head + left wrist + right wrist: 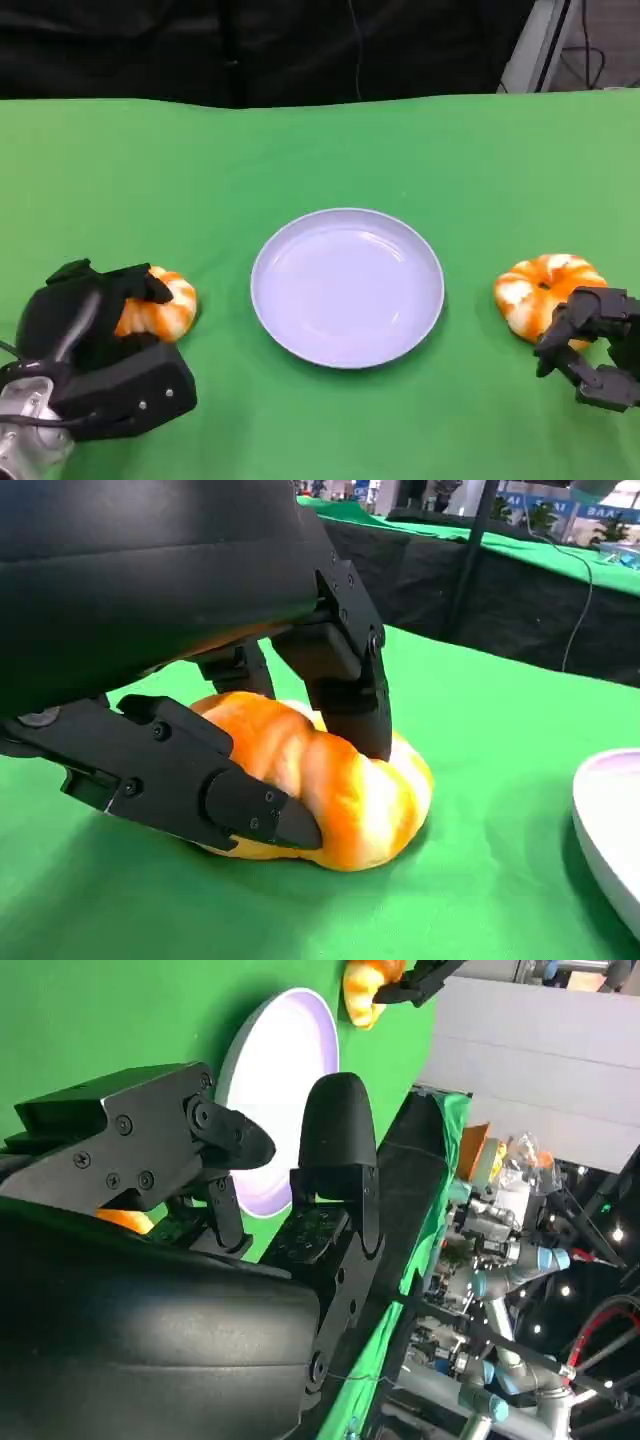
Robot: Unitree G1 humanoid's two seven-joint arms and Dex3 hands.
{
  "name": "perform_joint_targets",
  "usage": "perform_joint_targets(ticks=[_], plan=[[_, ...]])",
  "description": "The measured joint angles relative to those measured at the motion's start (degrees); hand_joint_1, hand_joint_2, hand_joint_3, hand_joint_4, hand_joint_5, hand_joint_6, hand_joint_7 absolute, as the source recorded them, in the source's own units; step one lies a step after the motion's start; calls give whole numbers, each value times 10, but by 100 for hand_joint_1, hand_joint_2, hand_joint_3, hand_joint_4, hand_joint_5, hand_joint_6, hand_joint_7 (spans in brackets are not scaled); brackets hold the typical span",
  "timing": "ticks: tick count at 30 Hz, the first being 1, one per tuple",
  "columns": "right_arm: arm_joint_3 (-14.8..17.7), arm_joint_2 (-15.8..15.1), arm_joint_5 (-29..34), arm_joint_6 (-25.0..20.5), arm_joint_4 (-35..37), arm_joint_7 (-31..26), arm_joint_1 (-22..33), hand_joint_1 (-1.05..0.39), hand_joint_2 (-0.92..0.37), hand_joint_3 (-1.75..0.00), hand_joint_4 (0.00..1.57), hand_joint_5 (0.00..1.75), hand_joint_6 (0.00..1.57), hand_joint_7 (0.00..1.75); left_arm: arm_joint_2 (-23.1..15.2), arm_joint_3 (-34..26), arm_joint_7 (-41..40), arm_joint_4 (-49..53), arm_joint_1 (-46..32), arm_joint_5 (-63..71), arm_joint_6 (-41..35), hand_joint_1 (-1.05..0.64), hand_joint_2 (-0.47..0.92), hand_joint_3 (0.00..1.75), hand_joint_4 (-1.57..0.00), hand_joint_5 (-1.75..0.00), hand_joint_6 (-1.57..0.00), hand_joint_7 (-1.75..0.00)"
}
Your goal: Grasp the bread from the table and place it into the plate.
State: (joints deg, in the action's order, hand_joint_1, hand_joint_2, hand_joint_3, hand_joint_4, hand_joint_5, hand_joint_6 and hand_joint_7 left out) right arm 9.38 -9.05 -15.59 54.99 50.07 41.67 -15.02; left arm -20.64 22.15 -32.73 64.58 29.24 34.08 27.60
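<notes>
The step in hand is judged to be the securing of the left bread (pixel 160 305), an orange-and-white twisted roll that lies on the green table (pixel 320 150) well to the left of the plate (pixel 347 287). The left hand (pixel 95 320) is set over it, and in the left wrist view its fingers (pixel 240 800) are closed around the roll from both sides, the roll still resting on the cloth. For the lift to go well, the squeeze is best kept gentle, since soft bread is likely to be dented, and the roll is best raised straight up before it is carried sideways, high enough for the plate's raised rim to be passed. A second bread (pixel 545 290) lies to the right of the plate, with the right hand (pixel 590 345) just beside its near edge; those fingers are curled and parted, nothing is seen held in them, and contact with the roll cannot be told. No brand, label or legible writing is seen on the bread, plate or hands; blue signs far off in the left wrist view are too blurred to be read.
</notes>
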Motion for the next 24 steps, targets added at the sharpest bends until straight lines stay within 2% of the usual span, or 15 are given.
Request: perform_joint_targets(ticks=[7, 12, 17, 24], plan=[[0, 0, 0, 0, 0, 0, 0, 13, -73, -77, 87, 141, 93, 99, 0, -2, -12, -21, -12, 0, -1, -7, 92, 28, -49, -175, -56, -156], [0, 0, 3, 5, 1, -1, 0, 12, -74, -77, 87, 141, 92, 99, -1, -2, -16, -43, -22, 3, -5, -8, 92, 25, -46, -175, -51, -160], [0, 0, 4, 5, 1, -2, 0, 12, -74, -75, 88, 140, 92, 99, -3, -1, -16, -71, -33, 14, -16, -7, 92, 18, -47, -175, -51, -160], [0, 0, 4, 5, 1, 0, 0, 13, -75, -75, 87, 140, 93, 100, -7, -6, -19, -137, -57, 19, -23, -8, 92, 26, -47, -175, -55, -153]])
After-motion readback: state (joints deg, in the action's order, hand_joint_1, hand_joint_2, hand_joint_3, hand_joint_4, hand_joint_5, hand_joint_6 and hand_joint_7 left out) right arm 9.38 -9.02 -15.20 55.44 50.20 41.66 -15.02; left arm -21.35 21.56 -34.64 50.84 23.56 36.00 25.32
